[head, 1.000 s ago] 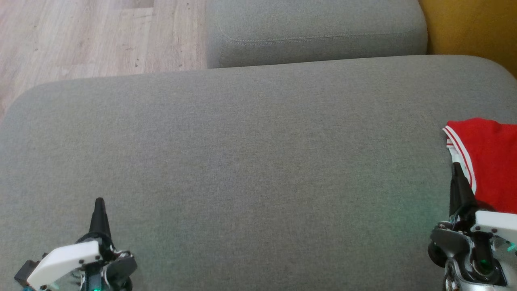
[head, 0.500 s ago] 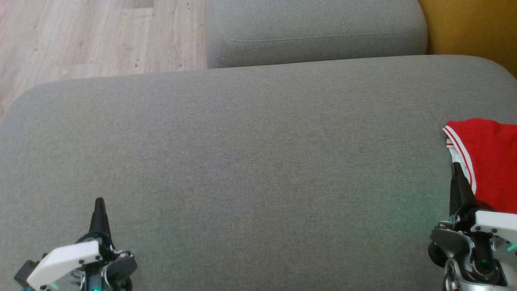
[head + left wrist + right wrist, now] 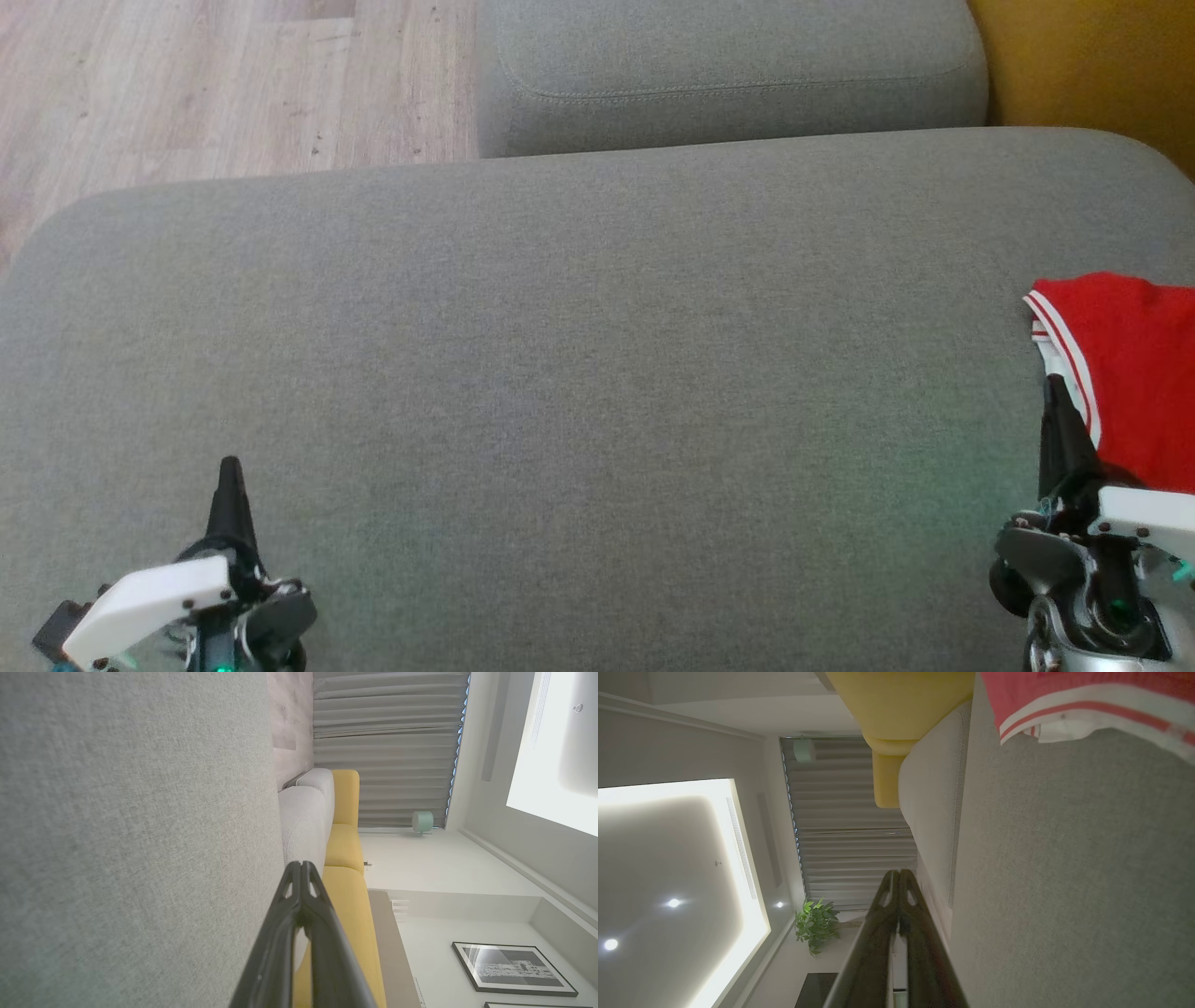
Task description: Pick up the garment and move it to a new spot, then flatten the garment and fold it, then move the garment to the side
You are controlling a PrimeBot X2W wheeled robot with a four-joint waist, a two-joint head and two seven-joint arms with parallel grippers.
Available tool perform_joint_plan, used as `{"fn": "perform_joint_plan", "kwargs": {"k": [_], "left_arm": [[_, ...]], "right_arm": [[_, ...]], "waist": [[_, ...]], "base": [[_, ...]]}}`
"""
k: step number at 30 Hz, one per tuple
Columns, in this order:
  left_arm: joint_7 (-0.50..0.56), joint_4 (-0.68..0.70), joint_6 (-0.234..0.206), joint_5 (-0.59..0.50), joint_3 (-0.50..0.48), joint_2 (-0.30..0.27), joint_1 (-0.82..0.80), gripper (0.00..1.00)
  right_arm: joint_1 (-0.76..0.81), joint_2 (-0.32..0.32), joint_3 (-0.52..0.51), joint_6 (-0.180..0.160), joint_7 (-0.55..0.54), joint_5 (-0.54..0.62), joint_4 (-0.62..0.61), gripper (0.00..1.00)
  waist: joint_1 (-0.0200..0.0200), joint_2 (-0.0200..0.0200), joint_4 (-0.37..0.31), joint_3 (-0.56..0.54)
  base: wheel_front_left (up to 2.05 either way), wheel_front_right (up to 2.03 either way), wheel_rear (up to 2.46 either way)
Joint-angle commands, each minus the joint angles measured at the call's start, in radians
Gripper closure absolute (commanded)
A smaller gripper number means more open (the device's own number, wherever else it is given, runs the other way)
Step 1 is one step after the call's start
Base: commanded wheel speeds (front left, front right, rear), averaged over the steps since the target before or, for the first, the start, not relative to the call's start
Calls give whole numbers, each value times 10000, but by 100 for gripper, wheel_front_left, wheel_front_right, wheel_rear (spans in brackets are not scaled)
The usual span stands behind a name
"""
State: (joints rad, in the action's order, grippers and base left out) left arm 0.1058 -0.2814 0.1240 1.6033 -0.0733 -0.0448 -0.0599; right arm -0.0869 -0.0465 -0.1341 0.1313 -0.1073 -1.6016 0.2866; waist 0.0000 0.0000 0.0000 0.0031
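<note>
Head view shows nothing has shifted over the last second. The garment (image 3: 1134, 373) lies at the grey cushion's (image 3: 597, 373) right edge, just beside the right gripper (image 3: 1050, 383). Its fingers are pressed together and empty, as are the left gripper's (image 3: 229, 464). The garment is probably already set aside.

The garment (image 3: 1134, 373) runs off the right edge of the head view, so its full shape and fold cannot be told. The right gripper (image 3: 1053, 385) covers a stretch of its striped left edge. In the right wrist view the garment is cut by the top and right edges, and in the head view both the right gripper and the left gripper (image 3: 229, 469) run off the near edge.
</note>
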Motion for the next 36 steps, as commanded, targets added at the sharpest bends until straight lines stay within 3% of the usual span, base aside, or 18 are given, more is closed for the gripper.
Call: {"fn": "perform_joint_plan", "kwargs": {"k": [1, 36], "left_arm": [[72, 362, 67, 56, -401, -54, -482, 100], [72, 362, 67, 56, -401, -54, -481, 100]], "right_arm": [[-210, -37, 204, -6, -59, -71, -418, 100], [-210, -37, 205, -6, -58, -72, -418, 100]], "waist": [[0, 0, 0, 0], [0, 0, 0, 0]], "base": [[0, 0, 0], [0, 0, 0]]}}
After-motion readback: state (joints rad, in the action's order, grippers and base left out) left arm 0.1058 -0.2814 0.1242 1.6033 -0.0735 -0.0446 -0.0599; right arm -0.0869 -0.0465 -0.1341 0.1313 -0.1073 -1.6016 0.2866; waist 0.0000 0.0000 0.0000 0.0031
